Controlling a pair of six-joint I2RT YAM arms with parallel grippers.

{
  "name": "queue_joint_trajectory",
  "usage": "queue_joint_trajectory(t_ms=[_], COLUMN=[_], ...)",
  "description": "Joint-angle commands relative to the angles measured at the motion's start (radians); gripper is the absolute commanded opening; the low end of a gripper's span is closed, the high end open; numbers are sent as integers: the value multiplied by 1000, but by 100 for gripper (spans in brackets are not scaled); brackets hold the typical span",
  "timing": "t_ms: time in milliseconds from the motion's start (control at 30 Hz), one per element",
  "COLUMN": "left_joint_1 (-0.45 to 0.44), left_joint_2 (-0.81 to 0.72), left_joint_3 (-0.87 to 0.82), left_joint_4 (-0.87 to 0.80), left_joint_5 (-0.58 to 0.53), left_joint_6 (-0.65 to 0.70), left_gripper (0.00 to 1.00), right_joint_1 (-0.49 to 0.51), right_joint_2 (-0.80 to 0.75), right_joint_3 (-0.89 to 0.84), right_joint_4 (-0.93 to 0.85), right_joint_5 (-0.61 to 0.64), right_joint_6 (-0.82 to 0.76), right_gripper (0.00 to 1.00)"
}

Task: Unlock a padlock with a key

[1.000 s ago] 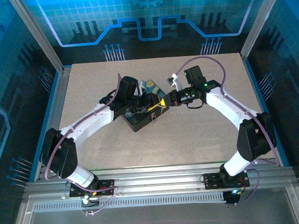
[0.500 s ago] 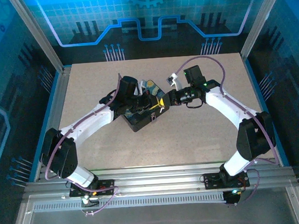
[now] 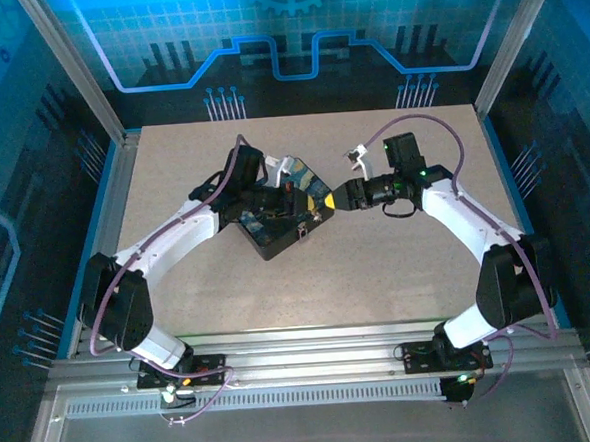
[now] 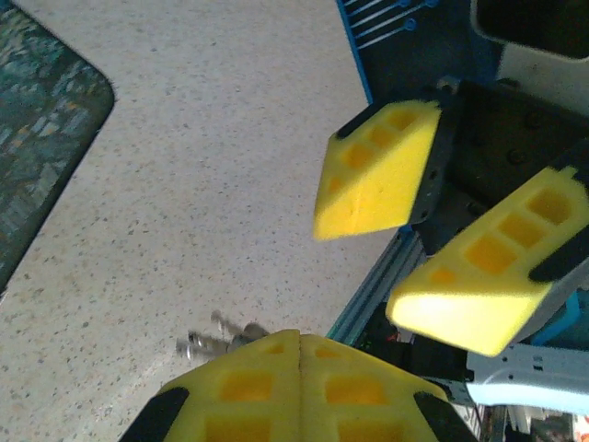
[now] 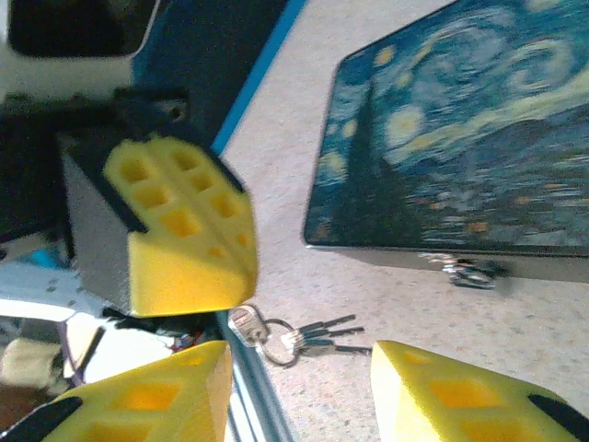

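Key [image 5: 322, 331] on ring [image 5: 273, 347] beside left tool [image 4: 299, 339], pressed together; right tool [image 5: 299, 354] spread; arms angled inward

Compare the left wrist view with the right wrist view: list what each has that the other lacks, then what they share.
Left wrist, not right wrist: the dark housing behind the open right end effector. Right wrist, not left wrist: a small metal fitting on the side of the painted box, and the ring joining the keys. Both: the shut left end effector with the keys at its tips, the box, the table.
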Motion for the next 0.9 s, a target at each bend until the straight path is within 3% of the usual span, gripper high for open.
queue_joint_trajectory(t_ms=[0,133,600,867], left_joint_1=[11,13,14,14], left_joint_2=[14,18,-21,-30], left_joint_3=[45,50,7,-5], left_joint_4=[40,54,153,181], left_joint_5=[112,153,226,235], left_joint_6=[86,105,73,56], left_gripper=[0,0,0,0], right_joint_1=[2,9,25,40], right_joint_2=[-43,-53,-29,-28], right_joint_3=[-36,-42,-34,-39], right_joint_4=[76,66,57,109], right_joint_5=[-183,-241,-254,-239], right_joint_6=[-78,-120,-134,-83], right_gripper=[43,41,37,21])
